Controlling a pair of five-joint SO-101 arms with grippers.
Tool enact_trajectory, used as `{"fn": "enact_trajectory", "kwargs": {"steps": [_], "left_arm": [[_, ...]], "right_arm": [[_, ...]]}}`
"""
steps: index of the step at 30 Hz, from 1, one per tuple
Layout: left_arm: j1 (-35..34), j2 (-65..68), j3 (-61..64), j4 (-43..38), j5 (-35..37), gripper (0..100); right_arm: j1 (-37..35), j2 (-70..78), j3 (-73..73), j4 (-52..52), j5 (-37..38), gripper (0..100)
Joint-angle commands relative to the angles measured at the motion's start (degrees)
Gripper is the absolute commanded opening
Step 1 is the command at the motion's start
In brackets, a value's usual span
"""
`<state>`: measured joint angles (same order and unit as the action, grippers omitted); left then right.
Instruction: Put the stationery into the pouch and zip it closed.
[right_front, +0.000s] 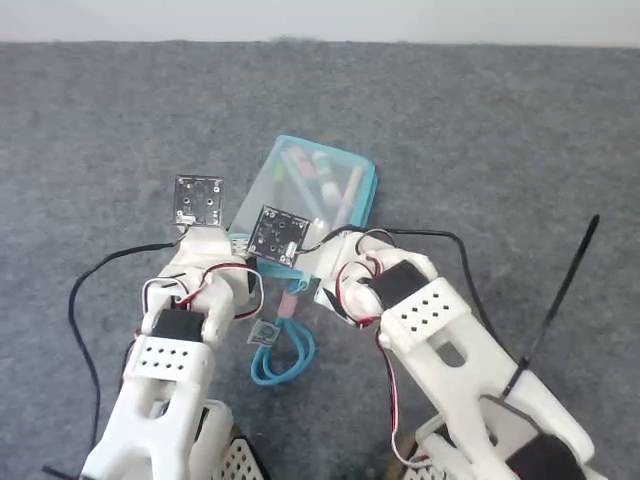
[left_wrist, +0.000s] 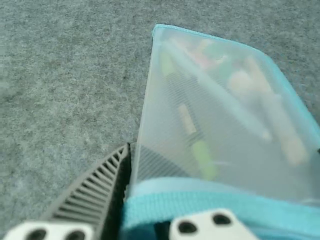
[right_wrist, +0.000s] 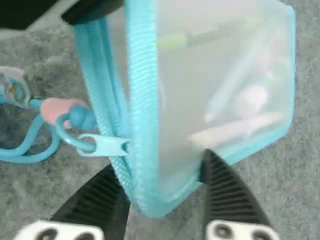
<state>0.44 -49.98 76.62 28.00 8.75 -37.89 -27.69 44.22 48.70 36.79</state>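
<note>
A translucent pouch (right_front: 330, 215) with turquoise trim lies on the grey carpet, and several pens and markers (right_front: 318, 180) show through its side. The left gripper (right_front: 238, 252) is shut on the pouch's near left corner; in the left wrist view the zipper band (left_wrist: 200, 202) sits between its fingers (left_wrist: 95, 200). My right gripper (right_front: 312, 265) straddles the other near corner (right_wrist: 155, 200), both black fingers (right_wrist: 225, 195) still apart, closing on the pouch (right_wrist: 220, 75). The zipper pull (right_wrist: 107, 146) sits at that end, tied to a pink bead (right_wrist: 57, 110) and a blue cord loop (right_front: 280, 360).
Grey carpet (right_front: 480, 130) stretches all around, up to a pale wall at the far edge. Black cables (right_front: 95, 275) trail beside both arms. A thin black strap (right_front: 565, 285) sticks up at the right. A small tag (right_front: 263, 333) hangs on the cord.
</note>
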Motion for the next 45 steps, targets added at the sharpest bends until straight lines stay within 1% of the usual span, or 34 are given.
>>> {"fn": "enact_trajectory", "kwargs": {"steps": [1, 2, 3, 4, 9, 12, 14, 16, 20, 23, 28, 30, 33, 36, 40, 43, 45], "left_arm": [[-0.4, -0.2, -3.3, 0.4, -0.4, 1], [-0.4, -0.2, -3.3, 0.4, -0.4, 1], [-0.4, -0.2, -3.3, 0.4, -0.4, 1], [-0.4, -0.2, -3.3, 0.4, -0.4, 1], [-0.4, -0.6, -3.5, 0.4, -0.6, 2], [-0.5, -0.7, -5.1, 1.2, -3.9, 7], [-1.1, -0.7, -7.4, 3.6, -5.2, 12], [-3.2, -0.7, -10.5, 7.1, -4.9, 14], [-9.8, -0.7, -17.4, 14.6, -5.1, 15], [-14.0, -0.7, -21.1, 19.7, -5.0, 15], [-14.3, -0.7, -23.3, 25.5, -5.2, 15], [-14.4, -0.7, -24.7, 28.1, -5.3, 15], [-15.0, -1.0, -26.9, 30.2, -5.3, 15], [-17.3, -5.1, -27.1, 30.1, -4.8, 15], [-20.5, -16.6, -24.5, 29.1, -1.9, 15], [-20.3, -26.8, -19.7, 29.1, -2.1, 15], [-19.0, -32.6, -16.9, 28.8, -3.9, 15]], "right_arm": [[0.2, 0.2, -3.7, -2.1, -3.3, 5.8], [0.2, 0.3, -3.9, -2.5, -4.4, 1.6], [0.3, 0.2, -3.9, -3.0, -5.5, 0.0], [0.7, 0.0, -3.9, -3.3, -6.9, 1.6], [2.8, 0.4, -5.9, -2.2, -10.8, 0.6], [5.0, 0.4, -8.1, 0.1, -13.7, 0.6], [6.3, 0.4, -9.6, 1.7, -15.9, 0.6], [7.5, 0.4, -10.5, 2.9, -17.6, 0.6], [9.5, 0.5, -10.7, 3.0, -19.6, 0.6], [9.5, 0.5, -10.7, 3.0, -19.8, 0.6], [9.4, 0.6, -10.8, 3.0, -20.0, 0.6], [9.5, 0.5, -11.6, 3.2, -21.5, 0.6], [9.5, 0.6, -13.0, 5.1, -21.8, 0.6], [9.5, 0.6, -13.0, 5.5, -21.8, 0.6], [9.3, 3.9, -13.2, 5.3, -21.7, 0.6], [9.2, 8.5, -15.2, 5.3, -21.9, 0.6], [9.4, 10.8, -16.8, 5.5, -22.0, 0.6]]}}
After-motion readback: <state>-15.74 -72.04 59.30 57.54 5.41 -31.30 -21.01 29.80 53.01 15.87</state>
